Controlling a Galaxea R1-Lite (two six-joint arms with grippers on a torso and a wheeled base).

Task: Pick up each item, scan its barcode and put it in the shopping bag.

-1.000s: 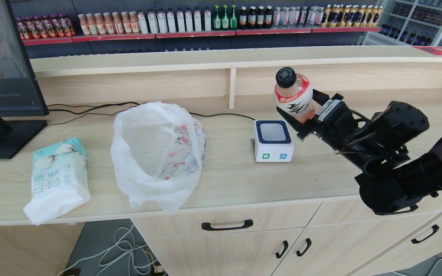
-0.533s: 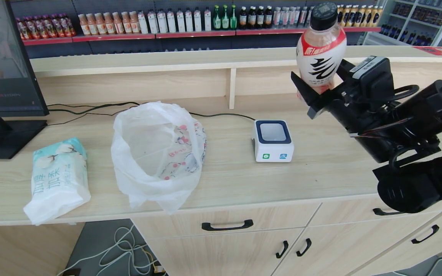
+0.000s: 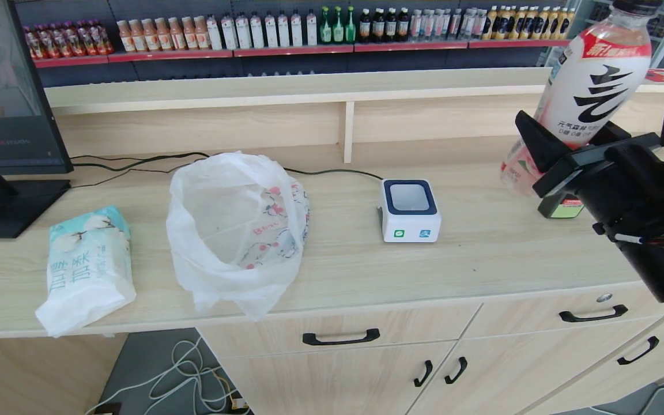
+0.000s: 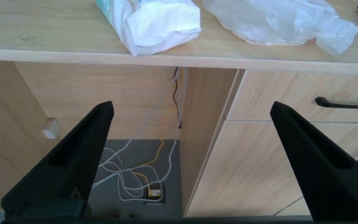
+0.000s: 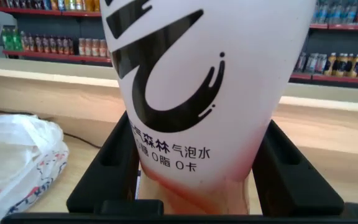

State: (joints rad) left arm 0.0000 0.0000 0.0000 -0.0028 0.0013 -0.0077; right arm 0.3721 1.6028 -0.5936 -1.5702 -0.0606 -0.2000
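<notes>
Swinging up: right gripper [image 3: 571, 145] is clamped on the bottle [image 3: 591, 86], which went from just right of the scanner [image 3: 410, 210] to the frame's upper right corner. Left gripper [image 4: 191, 112] gapes wide, holding nothing.

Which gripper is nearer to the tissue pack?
Left. The left gripper hangs below the counter edge by the tissue pack; the right gripper holds a bottle at the other end.

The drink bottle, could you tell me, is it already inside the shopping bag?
No, the drink bottle is held in the right gripper above the counter, well apart from the shopping bag.
</notes>
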